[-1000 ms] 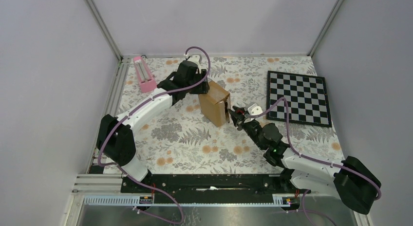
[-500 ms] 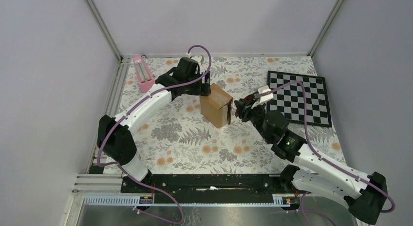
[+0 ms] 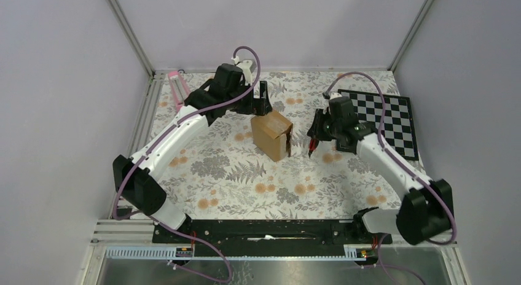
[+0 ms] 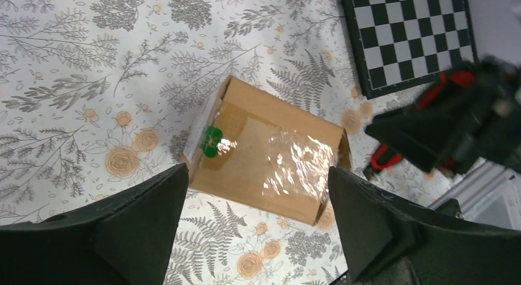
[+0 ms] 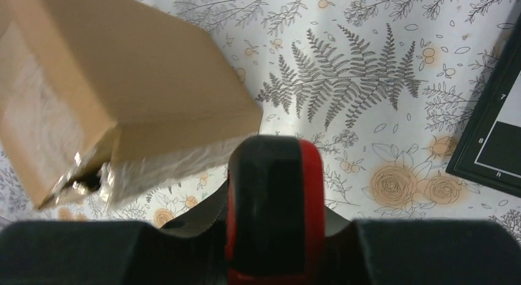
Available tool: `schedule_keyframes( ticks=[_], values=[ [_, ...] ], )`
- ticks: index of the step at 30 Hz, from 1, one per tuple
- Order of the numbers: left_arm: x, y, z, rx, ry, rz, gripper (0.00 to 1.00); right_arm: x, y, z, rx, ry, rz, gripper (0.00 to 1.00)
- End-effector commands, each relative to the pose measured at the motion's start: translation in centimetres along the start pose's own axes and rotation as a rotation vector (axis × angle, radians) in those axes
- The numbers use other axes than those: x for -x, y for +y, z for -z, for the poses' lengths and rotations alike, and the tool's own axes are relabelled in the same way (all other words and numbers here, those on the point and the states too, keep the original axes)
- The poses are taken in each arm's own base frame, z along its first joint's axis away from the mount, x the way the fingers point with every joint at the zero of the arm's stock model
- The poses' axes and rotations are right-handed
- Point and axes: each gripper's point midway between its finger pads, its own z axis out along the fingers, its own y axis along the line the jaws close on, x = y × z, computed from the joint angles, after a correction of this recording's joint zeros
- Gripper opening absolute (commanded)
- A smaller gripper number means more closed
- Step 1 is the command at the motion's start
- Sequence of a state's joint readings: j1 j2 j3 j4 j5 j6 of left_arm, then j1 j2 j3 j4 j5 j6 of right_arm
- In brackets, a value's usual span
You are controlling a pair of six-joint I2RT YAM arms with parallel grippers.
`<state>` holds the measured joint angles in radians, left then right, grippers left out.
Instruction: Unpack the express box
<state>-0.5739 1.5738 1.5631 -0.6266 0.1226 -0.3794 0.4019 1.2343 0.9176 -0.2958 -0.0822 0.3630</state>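
Grey-green fern and orange flower print covers the table cloth (image 3: 233, 174), which is walled on three sides by plain grey panels (image 3: 264, 27). Near the middle of it sits the small brown cardboard express box (image 3: 271, 132), resting on the cloth and turned at an angle to the table edges.

The left gripper (image 3: 262, 96) hangs just behind and above the box with its jaws spread wide and released, touching nothing. Through its wrist camera the box lies below and between the two black fingers (image 4: 141, 217). The box's top face carries a strip of shiny clear tape and a small green sticker (image 4: 212, 142).

The right gripper (image 3: 312, 140) points down just to the right of the box, apart from it, and is clenched on a black-and-red tool (image 5: 273, 199). From its wrist camera the box is ahead and to the left of the tool. A dark gap shows at one taped corner (image 5: 86, 177).

Beyond the right gripper, to its right, lies a flat black-and-white chessboard (image 3: 378, 122). Well to the left of the left gripper, at the table's far left corner, stands a pink wedge-shaped object (image 3: 177, 91).
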Motion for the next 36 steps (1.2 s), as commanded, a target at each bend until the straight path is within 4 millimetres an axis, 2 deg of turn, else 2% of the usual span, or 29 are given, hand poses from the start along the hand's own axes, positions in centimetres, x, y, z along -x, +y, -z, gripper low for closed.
schedule_keyframes(
  ticks=[1,3,5,8,12,15,19,21,27,36],
  values=[
    [0.9,-2.1,2.2,-0.116,-0.054,0.012,0.93,1.6,-0.5,-1.5,0.011,0.115,-0.062,0.00],
    [0.4,-2.3,2.4,-0.131,-0.048,0.014,0.93,1.6,-2.2,-3.0,-0.020,0.164,-0.098,0.01],
    [0.0,-2.3,2.5,-0.137,-0.044,0.015,0.94,0.9,-4.1,-4.9,-0.086,0.229,-0.121,0.06],
    [-0.9,-2.1,2.7,-0.144,-0.042,0.024,0.96,0.1,-5.8,-7.1,-0.140,0.297,-0.111,0.18],
    [-1.5,-0.8,2.7,-0.115,-0.057,0.056,0.99,0.2,-6.6,-9.2,-0.160,0.291,-0.109,0.33],
    [-1.2,0.4,2.7,-0.105,-0.072,0.083,0.99,0.6,-7.3,-9.7,-0.185,0.255,-0.101,0.43],
    [-1.0,2.0,1.8,-0.074,-0.067,0.090,0.99,1.3,-7.1,-9.3,-0.178,0.188,-0.102,0.58],
    [-0.9,2.6,1.1,-0.057,-0.067,0.096,0.99,1.5,-7.0,-9.0,-0.173,0.164,-0.104,0.62],
    [-0.3,4.0,-0.7,-0.025,-0.090,0.113,0.99,2.0,-6.0,-7.2,-0.160,0.078,-0.108,0.65],
    [1.8,4.7,-3.1,-0.082,-0.077,-0.025,0.97,3.9,-1.7,-3.2,-0.024,-0.132,-0.039,0.72]
  ],
)
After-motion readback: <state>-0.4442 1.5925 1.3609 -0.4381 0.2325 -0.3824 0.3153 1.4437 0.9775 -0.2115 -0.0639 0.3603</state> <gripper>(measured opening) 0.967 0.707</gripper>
